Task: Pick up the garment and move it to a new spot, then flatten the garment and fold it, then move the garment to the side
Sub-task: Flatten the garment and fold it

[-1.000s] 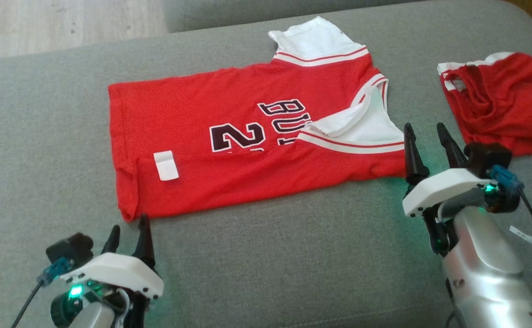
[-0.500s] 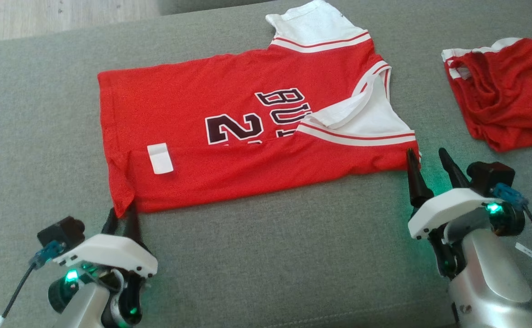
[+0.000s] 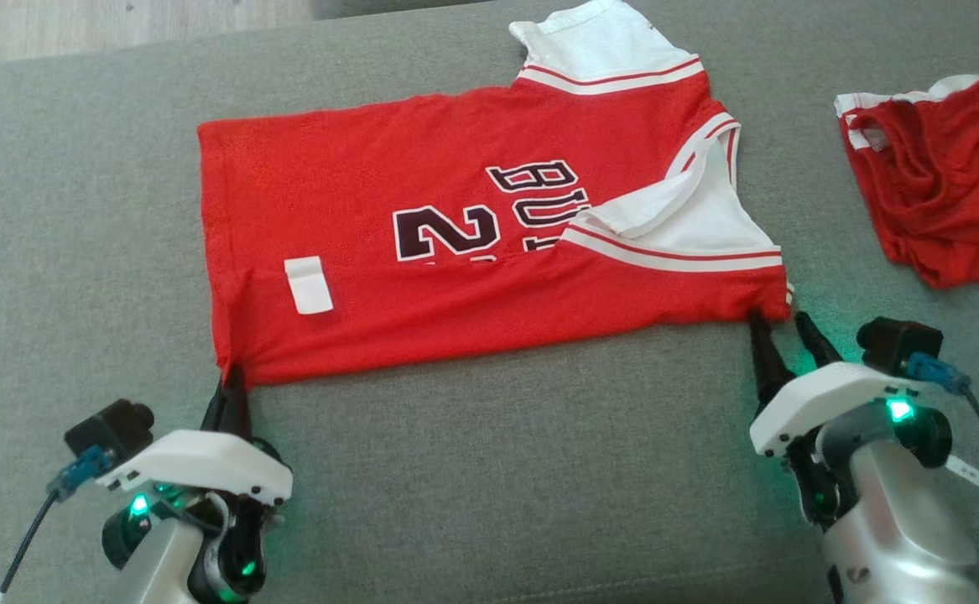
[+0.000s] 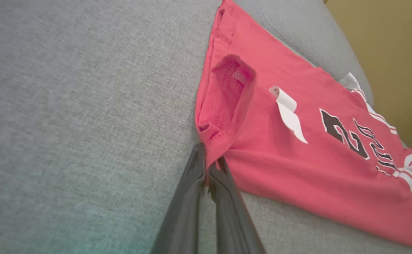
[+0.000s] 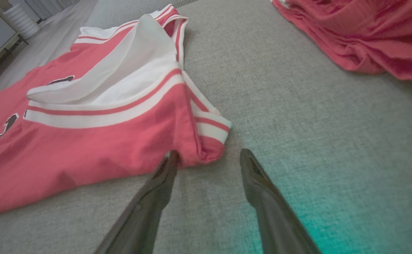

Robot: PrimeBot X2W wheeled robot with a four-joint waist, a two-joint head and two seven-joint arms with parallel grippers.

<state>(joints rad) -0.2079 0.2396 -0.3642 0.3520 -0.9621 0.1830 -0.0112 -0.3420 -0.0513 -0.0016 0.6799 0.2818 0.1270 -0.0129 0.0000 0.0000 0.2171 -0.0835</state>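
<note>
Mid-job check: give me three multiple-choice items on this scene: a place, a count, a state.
1. The left end effector is at the jersey's: A hem corner; B collar; C number print.
2. Red garments on the sofa: A one; B two; C three.
3. The right end effector is: A open; B shut on the jersey; C shut on nothing.
A: shut fingers pinch the hem corner. B: jersey plus crumpled red garment. A: its fingers stand apart at the jersey's corner.
</note>
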